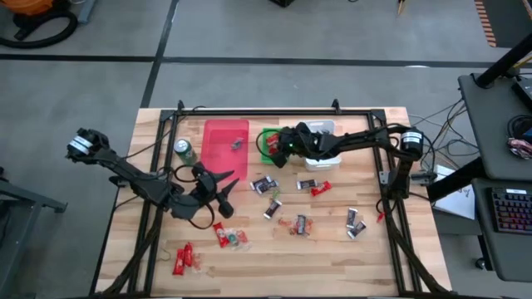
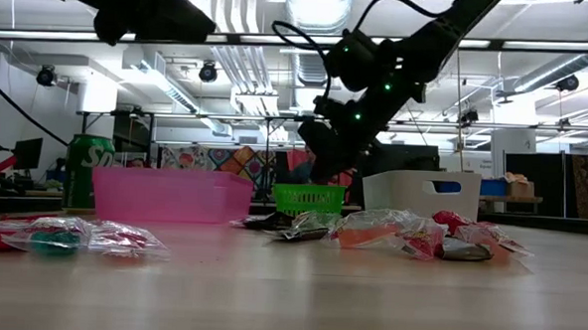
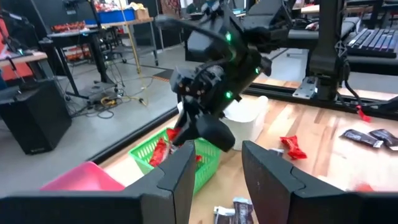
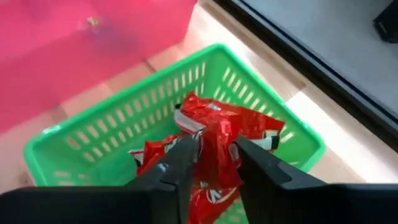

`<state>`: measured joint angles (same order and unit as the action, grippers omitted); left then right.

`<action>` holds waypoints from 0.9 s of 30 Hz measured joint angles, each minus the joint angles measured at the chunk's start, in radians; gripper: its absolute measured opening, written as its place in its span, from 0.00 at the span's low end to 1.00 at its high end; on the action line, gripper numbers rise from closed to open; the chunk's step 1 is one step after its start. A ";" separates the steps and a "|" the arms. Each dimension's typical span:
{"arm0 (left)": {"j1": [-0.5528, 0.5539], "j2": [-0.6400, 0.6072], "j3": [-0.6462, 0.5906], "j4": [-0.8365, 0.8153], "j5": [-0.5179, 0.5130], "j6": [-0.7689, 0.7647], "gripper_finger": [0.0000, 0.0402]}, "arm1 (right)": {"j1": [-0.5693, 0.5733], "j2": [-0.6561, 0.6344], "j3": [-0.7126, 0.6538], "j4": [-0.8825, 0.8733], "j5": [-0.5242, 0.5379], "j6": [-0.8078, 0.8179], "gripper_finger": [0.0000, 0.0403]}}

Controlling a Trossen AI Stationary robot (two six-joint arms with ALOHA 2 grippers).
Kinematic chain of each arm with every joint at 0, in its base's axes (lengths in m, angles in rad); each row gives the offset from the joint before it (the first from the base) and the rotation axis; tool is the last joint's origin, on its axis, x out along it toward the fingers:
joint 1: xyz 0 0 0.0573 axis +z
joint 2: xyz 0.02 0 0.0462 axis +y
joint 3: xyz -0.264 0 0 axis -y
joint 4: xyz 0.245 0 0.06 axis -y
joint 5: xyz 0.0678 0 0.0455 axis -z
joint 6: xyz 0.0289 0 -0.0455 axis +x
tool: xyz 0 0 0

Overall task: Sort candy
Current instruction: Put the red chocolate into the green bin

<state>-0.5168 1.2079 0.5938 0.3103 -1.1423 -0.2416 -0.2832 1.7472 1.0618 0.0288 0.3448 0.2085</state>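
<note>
My right gripper (image 4: pixel 216 148) hangs over the green basket (image 1: pixel 266 146) and is opening to let go of a red-wrapped candy (image 4: pixel 219 134). More red candies (image 4: pixel 155 158) lie in the basket under it. My left gripper (image 1: pixel 224 193) is open and hovers above the table's near-left part, touching nothing; its fingers (image 3: pixel 180 174) point toward the basket (image 3: pixel 208 163). Loose candies (image 1: pixel 268 184) are scattered over the table's middle and near side, some red (image 1: pixel 184 258), some dark (image 1: pixel 355 222). My right gripper is releasing a red candy from between the two fingers, coming from above and pointing down into the basket. The wrapper's far end (image 4: pixel 230 118) spreads out past the fingertips. Whether that end rests on the candies below cannot be told.
A pink bin (image 1: pixel 226 139) stands left of the green basket and a white bin (image 1: pixel 321 146) right of it. A green drink can (image 1: pixel 184 150) stands left of the pink bin. A black frame (image 1: pixel 274 112) runs along the table's edges.
</note>
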 joint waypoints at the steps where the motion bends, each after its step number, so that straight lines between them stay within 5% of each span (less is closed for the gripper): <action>1: -0.003 0.000 0.000 -0.007 0.000 -0.014 0.29 | 0.000 -0.004 0.002 -0.005 0.008 0.000 0.29; 13: -0.028 0.000 0.000 -0.031 0.130 -0.107 0.29 | -0.003 -0.027 0.156 -0.202 0.023 -0.040 0.42; 18: -0.032 0.000 0.000 -0.078 0.295 -0.179 0.29 | 0.012 -0.038 0.219 -0.314 -0.009 -0.069 0.43; 27: -0.032 0.000 0.000 -0.270 0.647 -0.518 0.29 | 0.071 -0.054 0.301 -0.439 -0.235 -0.104 0.40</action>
<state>-0.5488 1.2083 0.5938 0.0407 -0.4958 -0.7599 -0.2126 1.6932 1.3624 -0.4104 0.1095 0.1041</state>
